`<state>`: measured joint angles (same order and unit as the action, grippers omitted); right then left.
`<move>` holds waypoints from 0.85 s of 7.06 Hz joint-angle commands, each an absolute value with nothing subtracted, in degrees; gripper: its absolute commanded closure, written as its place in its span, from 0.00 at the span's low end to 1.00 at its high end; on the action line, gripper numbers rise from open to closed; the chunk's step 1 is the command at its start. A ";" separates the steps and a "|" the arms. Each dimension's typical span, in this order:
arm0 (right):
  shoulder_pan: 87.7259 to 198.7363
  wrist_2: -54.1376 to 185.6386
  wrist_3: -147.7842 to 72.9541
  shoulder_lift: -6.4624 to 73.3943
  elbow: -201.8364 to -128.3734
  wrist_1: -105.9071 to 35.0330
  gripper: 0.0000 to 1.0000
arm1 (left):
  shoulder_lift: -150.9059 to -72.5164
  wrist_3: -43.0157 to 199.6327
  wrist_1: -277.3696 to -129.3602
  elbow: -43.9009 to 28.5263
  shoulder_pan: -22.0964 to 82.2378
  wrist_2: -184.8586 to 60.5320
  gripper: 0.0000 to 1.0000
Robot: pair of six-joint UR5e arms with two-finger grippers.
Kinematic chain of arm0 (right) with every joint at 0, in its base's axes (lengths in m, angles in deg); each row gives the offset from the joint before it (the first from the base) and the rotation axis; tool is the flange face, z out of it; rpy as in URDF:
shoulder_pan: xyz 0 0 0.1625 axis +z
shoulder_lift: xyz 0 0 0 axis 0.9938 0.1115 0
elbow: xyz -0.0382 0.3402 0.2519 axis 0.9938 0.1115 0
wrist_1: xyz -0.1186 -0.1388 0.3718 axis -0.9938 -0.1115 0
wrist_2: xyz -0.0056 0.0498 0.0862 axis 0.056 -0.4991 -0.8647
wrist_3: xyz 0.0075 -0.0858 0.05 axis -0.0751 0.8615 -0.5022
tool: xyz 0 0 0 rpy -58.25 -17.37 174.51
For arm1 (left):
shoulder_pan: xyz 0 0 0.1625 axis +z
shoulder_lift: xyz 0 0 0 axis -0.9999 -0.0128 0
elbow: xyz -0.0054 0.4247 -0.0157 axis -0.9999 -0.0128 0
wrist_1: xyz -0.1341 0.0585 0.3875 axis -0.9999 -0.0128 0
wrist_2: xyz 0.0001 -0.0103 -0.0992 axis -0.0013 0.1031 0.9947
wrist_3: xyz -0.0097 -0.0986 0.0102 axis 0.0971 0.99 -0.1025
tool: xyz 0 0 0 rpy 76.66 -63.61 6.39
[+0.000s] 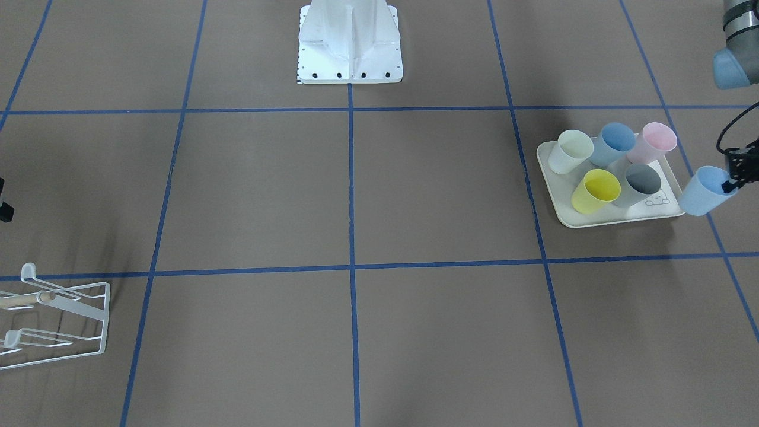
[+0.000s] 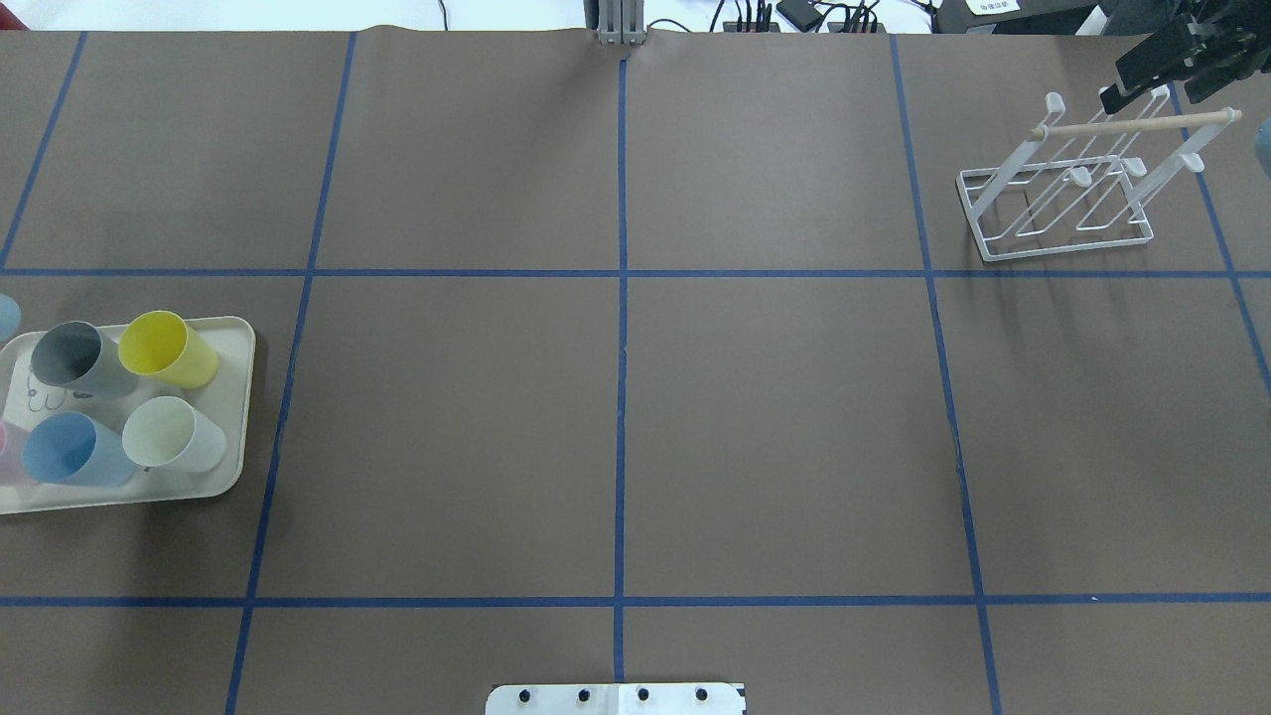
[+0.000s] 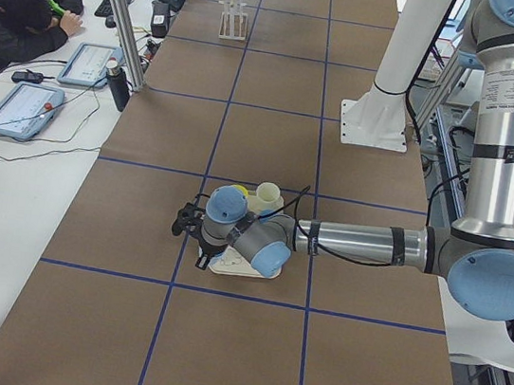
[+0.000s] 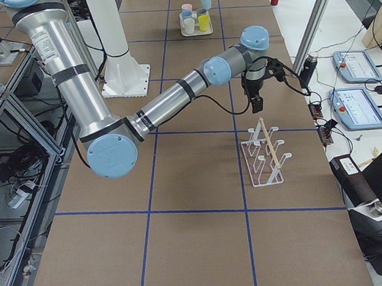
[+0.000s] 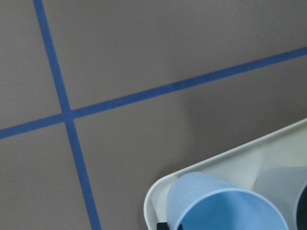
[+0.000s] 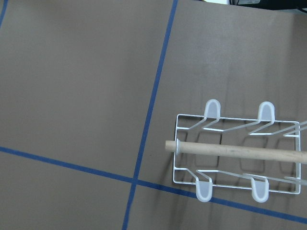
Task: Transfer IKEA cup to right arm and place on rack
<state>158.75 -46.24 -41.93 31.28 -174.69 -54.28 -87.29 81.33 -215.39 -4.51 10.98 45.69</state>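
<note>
Left side: my left fingers (image 1: 728, 185) are pinched on the rim of the light-blue cup (image 1: 702, 191), one finger inside the mouth, the other outside the wall. The cup hangs at the outer edge of the cream tray (image 1: 599, 220); from the left wrist view it sits over the tray's rounded corner. From the far side view it looks lifted clear of the tray. On the tray stand five cups: cream (image 1: 570, 152), blue (image 1: 612, 144), pink (image 1: 653, 142), yellow (image 1: 595, 191), grey (image 1: 638, 184). Right side: my right fingers (image 2: 1172, 70) hang over the far end of the white wire rack (image 2: 1062, 204), well above its wooden dowel (image 2: 1132, 124). They are parted wide; nothing shows between them. The rack's prongs carry nothing. Cup and rack are well apart, at opposite ends of the brown worktop (image 2: 616, 427) with its blue tape grid.
</note>
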 commanded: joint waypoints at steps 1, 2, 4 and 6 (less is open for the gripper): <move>157.35 -45.44 -50.42 27.14 -174.59 -53.96 0.00 | -90.86 82.38 -215.23 -4.70 3.42 41.39 1.00; 156.03 -41.61 -53.32 25.38 -174.59 -53.96 0.00 | -93.15 85.61 -216.10 -4.78 3.40 41.02 1.00; 149.90 -33.97 -64.70 22.99 -174.33 -48.82 0.00 | -98.95 99.88 -216.37 -5.40 3.40 40.85 1.00; 140.68 -23.85 -89.60 22.98 -172.76 -30.68 0.00 | -101.35 114.06 -220.31 -8.20 5.14 41.02 1.00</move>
<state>145.95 -29.41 -74.84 23.19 -173.87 -41.07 -100.13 105.92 -218.13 -6.56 4.07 40.92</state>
